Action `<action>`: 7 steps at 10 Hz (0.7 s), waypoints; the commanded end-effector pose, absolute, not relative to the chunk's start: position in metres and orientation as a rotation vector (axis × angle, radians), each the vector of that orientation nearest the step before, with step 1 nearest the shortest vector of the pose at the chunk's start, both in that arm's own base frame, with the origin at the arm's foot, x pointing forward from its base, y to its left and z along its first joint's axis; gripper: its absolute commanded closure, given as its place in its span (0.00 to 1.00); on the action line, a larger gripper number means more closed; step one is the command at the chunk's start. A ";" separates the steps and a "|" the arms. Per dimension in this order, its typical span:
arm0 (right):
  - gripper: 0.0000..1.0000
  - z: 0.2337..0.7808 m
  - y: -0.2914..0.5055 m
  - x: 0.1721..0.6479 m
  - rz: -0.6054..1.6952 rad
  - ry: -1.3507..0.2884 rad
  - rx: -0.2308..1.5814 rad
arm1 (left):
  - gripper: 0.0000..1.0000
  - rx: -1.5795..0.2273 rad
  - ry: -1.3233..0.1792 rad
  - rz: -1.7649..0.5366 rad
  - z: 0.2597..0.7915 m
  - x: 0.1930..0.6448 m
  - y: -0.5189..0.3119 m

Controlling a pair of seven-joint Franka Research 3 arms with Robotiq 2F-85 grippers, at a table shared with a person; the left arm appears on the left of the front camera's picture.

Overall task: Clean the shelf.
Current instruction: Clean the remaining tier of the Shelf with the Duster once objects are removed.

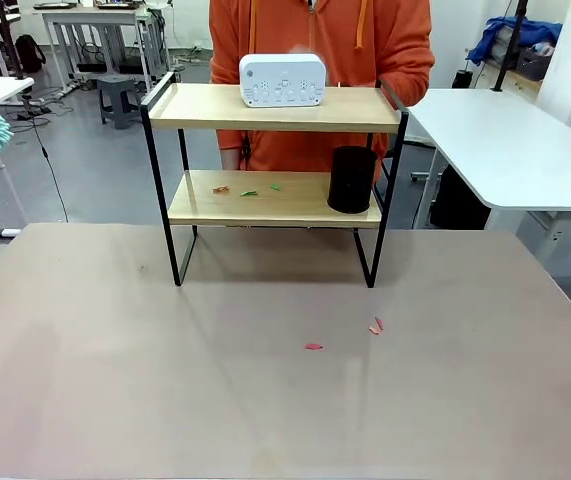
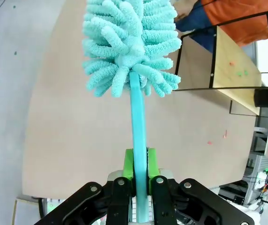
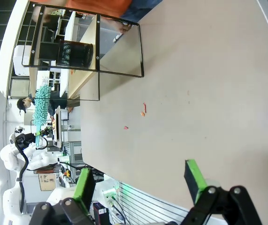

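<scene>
Three scraps (image 1: 249, 190), perhaps paper, lie on the lower board of the shelf (image 1: 285, 208), near a black cup (image 1: 352, 180); the shelf stands on the table (image 1: 265, 400). Left of the shelf, the left gripper (image 2: 141, 164) clamps a teal duster (image 2: 129, 47); the right gripper (image 3: 140, 180) gapes empty. A broad sweep could topple the cup.

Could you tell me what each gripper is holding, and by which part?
The left gripper clamps the teal duster by its handle; the right gripper is open, holding nothing.

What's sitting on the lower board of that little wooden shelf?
A black mesh cup stands at its right end; small orange and green scraps lie toward the left. The cup's inside and the board behind it are hidden.
</scene>
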State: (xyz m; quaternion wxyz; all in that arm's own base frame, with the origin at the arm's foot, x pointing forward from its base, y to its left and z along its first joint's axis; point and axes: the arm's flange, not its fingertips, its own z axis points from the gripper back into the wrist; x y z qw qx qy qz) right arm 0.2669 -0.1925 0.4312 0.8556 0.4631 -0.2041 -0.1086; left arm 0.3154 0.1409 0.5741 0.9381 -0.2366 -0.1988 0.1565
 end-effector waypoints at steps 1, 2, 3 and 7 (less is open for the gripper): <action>0.00 0.431 -0.193 0.268 -0.207 -0.458 0.989 | 0.88 -0.477 -0.414 0.309 0.574 0.317 0.141; 0.00 0.431 -0.193 0.268 -0.207 -0.458 0.989 | 0.88 -0.477 -0.414 0.309 0.574 0.317 0.141; 0.00 0.431 -0.193 0.268 -0.207 -0.458 0.989 | 0.88 -0.477 -0.414 0.309 0.574 0.317 0.141; 0.00 0.431 -0.193 0.268 -0.207 -0.458 0.989 | 0.88 -0.477 -0.414 0.309 0.574 0.317 0.141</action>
